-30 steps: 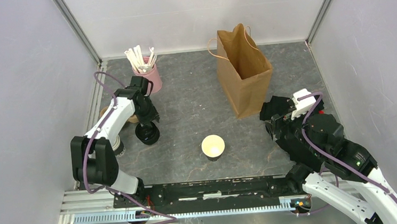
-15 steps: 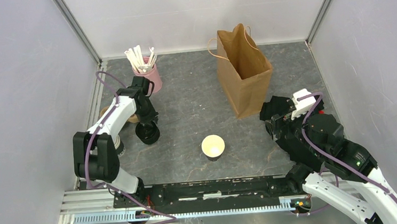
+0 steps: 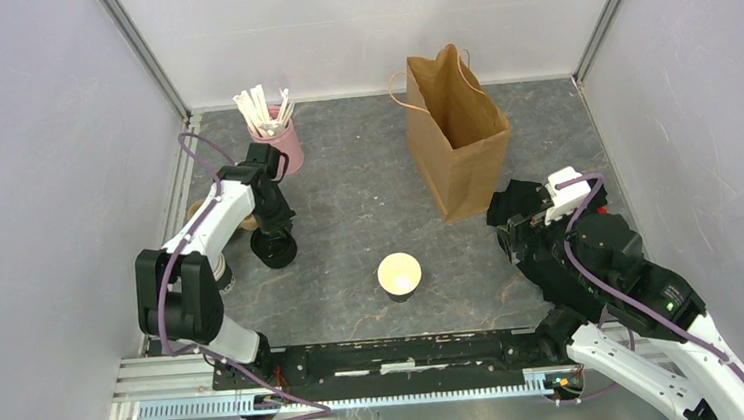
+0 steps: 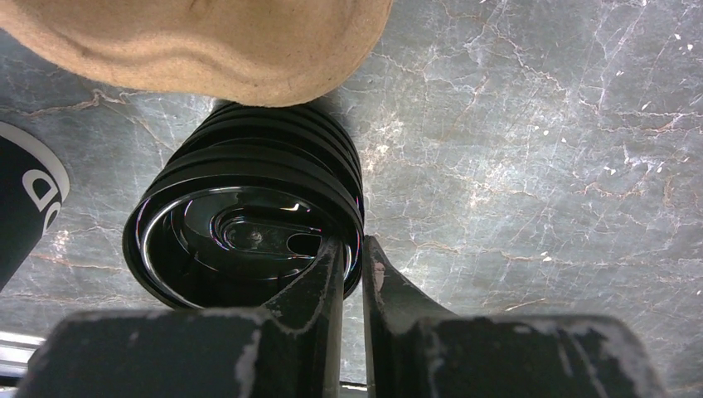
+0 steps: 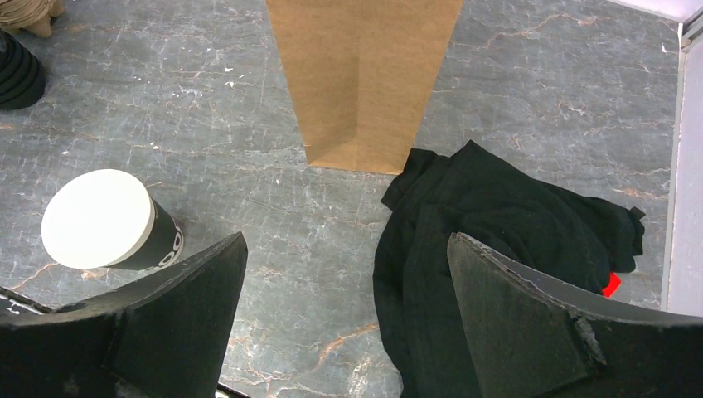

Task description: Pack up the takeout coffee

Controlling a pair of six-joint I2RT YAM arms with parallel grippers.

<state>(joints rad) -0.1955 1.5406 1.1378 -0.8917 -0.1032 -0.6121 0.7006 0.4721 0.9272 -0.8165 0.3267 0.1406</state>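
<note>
coffee cup (image 3: 399, 273) seen upright at mid-table, mouth open, no lid fitted, long axis vertical. left gripper (image 4: 355, 249) pinched on rim of top lid of lid stack (image 4: 249, 224), at far left. cup lies well apart, to right of those fingers and nearer table edge. right gripper (image 5: 346, 240) held wide open, empty, near paper bag (image 3: 458, 143); neither arm clearly nearer cup.

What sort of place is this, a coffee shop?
Probably not: it looks like a robot test booth staged with café props. Bare pale walls box in a table holding a paper bag, a cup and stacked black lids.
</note>
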